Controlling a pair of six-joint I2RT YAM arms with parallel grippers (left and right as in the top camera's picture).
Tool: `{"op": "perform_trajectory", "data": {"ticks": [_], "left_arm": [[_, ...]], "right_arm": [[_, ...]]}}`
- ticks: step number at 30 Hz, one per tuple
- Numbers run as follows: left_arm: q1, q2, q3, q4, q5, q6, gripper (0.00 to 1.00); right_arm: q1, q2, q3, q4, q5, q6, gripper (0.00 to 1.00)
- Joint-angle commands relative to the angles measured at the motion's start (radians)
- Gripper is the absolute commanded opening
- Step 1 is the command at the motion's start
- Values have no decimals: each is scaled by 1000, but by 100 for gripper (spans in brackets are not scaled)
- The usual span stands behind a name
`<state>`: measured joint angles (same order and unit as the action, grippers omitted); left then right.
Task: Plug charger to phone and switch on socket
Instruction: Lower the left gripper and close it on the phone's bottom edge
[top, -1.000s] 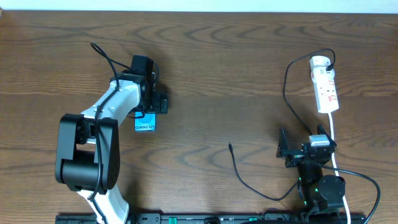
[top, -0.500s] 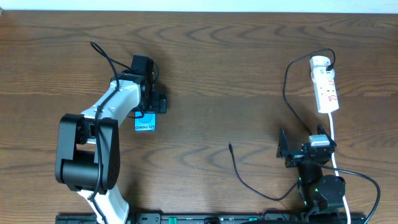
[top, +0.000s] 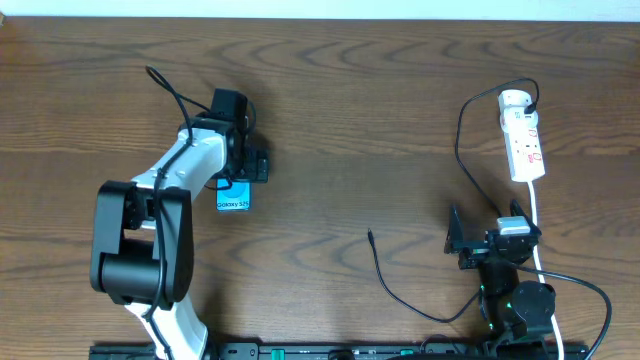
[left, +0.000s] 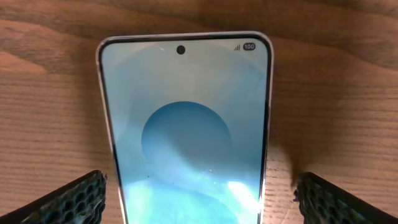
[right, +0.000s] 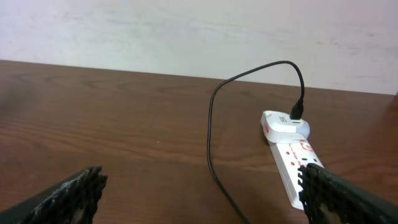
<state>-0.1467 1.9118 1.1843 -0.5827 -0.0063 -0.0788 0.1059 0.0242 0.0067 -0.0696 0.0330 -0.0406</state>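
Observation:
The phone (top: 233, 197) lies flat on the table with its cyan-blue screen up and a white band of text at its near end; the left wrist view shows its screen (left: 186, 130) between the fingers. My left gripper (top: 240, 168) is open, its fingers on either side of the phone's far part, not touching it. The white socket (top: 522, 135) lies at the far right. The charger's black plug (right: 297, 112) sits in its rounded end, and the thin black cable runs down to its loose tip (top: 370, 235) mid-table. My right gripper (top: 478, 245) is open and empty, near the front edge.
The socket's white cord (top: 537, 225) runs down past my right arm's base. A thicker black robot cable (top: 165, 88) loops off the left arm. The wooden table's far edge (top: 320, 20) meets a pale wall.

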Motion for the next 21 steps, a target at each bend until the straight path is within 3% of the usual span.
{"op": "perform_trajectory", "data": {"ticks": [1,21], "left_arm": [[2,37,-8,-3,-13,-9,98],[5,45,-8,13,-12,-9,98]], "right_arm": [[-1,-5,-1,-4,-2,2,99],[-1,-5,-1,-4,-2,2,99]]}}
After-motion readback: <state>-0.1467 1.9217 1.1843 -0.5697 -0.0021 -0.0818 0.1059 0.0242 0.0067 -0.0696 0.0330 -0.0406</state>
